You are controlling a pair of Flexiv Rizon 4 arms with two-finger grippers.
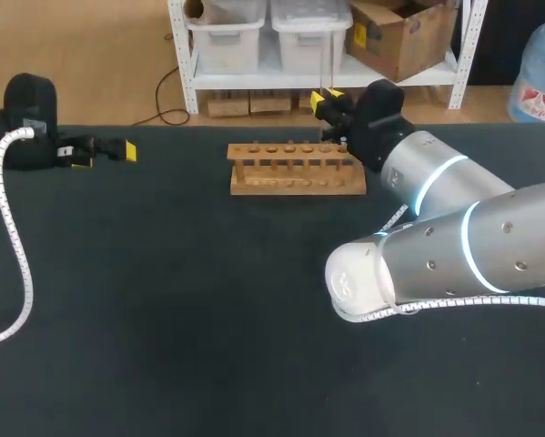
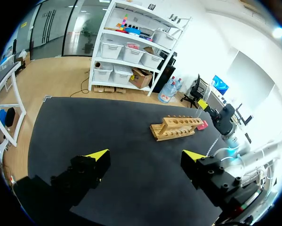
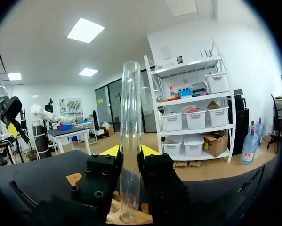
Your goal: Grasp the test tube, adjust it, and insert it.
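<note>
Right tool (image 3: 130, 153) clamps upright test tube (image 3: 130, 108) by rack (image 1: 297, 173).

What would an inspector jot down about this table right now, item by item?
Surface: black table, flat and dark.
Job's things: wooden rack at the far side; glass test tube upright, lower end over the rack.
Clutter: small red item beside the rack, unclear what.
Grippers: right gripper shut on the test tube; left gripper open, holding nothing.
Cables: white coiled cable along the left arm.
Surroundings: nothing seen reaching over the table.
</note>
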